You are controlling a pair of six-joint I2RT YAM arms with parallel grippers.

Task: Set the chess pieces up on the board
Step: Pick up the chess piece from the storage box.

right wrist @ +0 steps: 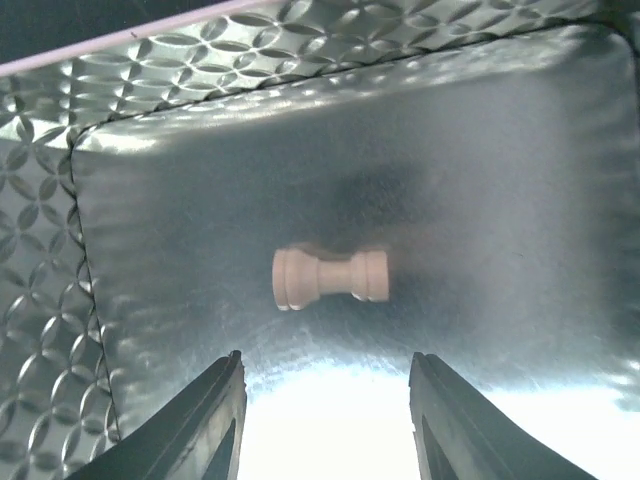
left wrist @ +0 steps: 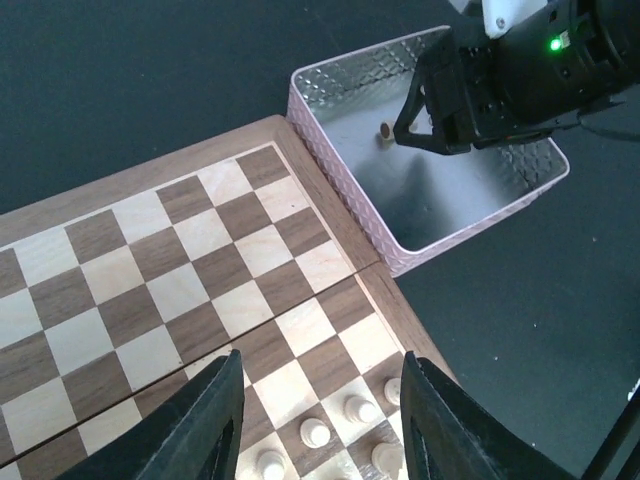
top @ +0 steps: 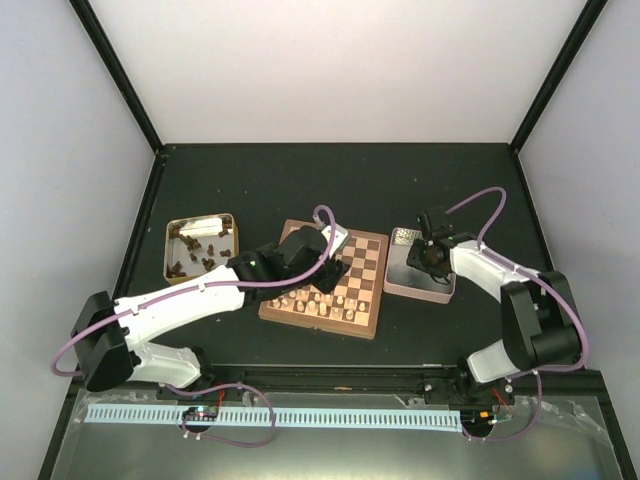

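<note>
Hovered with right claw wide and empty over a lone pale piece, lying sideways on the floor of the tin beside the board. Held left claw spread, empty too, above pale pieces standing on the board. Risked pinching the rounded body askew (slick metal underneath) and squirting it aside.

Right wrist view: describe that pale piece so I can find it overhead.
Start at the board; a pink-walled metal tin sits off its right edge. On the tin's floor, under the open right gripper, one pale beige chess piece lies on its side, the only one seen there; other pale pieces stand on the board.
</note>
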